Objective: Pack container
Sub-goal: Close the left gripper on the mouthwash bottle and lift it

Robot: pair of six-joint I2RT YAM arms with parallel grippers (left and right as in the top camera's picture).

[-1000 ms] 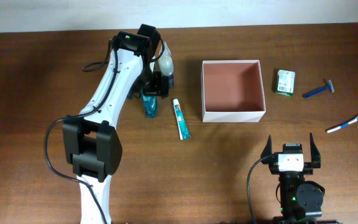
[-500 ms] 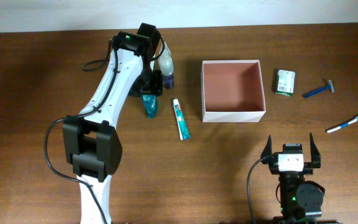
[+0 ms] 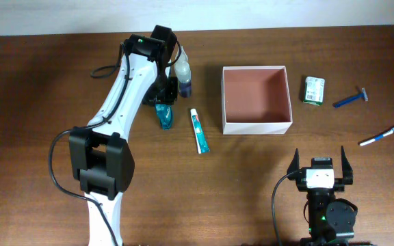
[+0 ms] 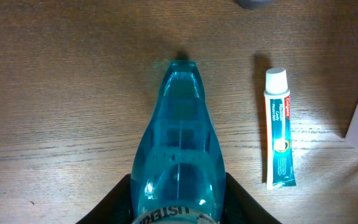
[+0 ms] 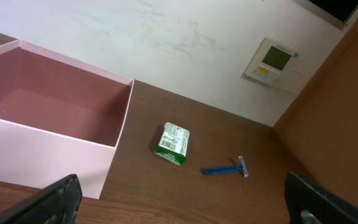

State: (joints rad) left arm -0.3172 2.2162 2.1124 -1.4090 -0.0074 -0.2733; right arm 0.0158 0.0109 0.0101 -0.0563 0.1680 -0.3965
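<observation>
The left gripper (image 4: 178, 182) pinched the translucent blue plastic bottle (image 4: 178, 124), evidently for carriage to the white-walled square container (image 3: 256, 126) at 3 o'clock; the right gripper (image 3: 320, 162) sat spread.

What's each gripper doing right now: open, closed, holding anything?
Left gripper: closed on the blue mouthwash bottle.
Right gripper: open, holding nothing.

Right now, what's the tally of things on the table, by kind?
Box: 1
Bottles: 2 (mouthwash, white bottle)
Toothpaste: 1
Packet: 1
Razor: 1
Toothbrush: 1
Total: 7
</observation>
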